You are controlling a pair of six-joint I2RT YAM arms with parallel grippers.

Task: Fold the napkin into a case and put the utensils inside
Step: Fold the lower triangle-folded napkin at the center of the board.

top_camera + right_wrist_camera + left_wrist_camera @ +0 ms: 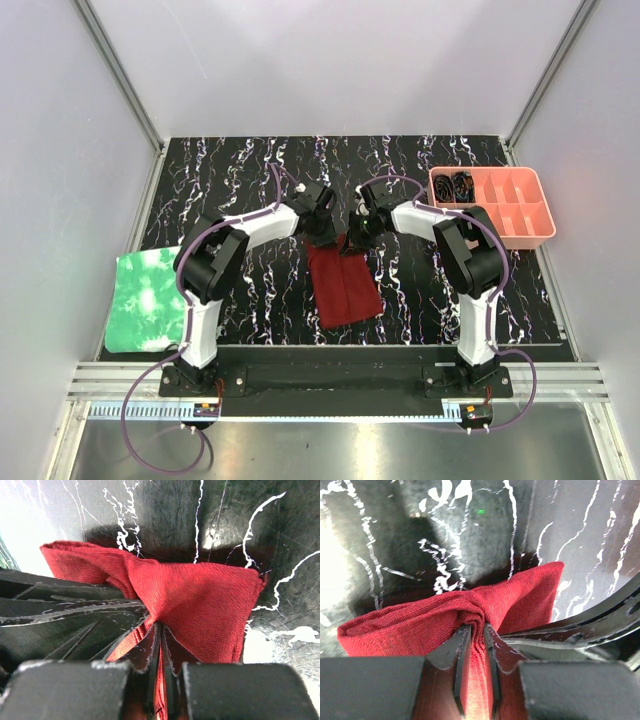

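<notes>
Top view: the folded napkin [343, 285] lies on the counter [250, 170] between the 2 arms. Its far edge is lifted where the left pincer [322, 232] and right pincer [358, 235] meet it, close side by side.

Left wrist view: the left pincer [476, 630] is clenched on a bunched pleat of the napkin [420, 625]. Cloth spreads to both sides above the fingertips and hangs down between the jaws.

Right wrist view: the right pincer [161, 627] is clenched on a thin fold of the napkin [200, 600], which fans out just beyond its tips, above the counter.
</notes>
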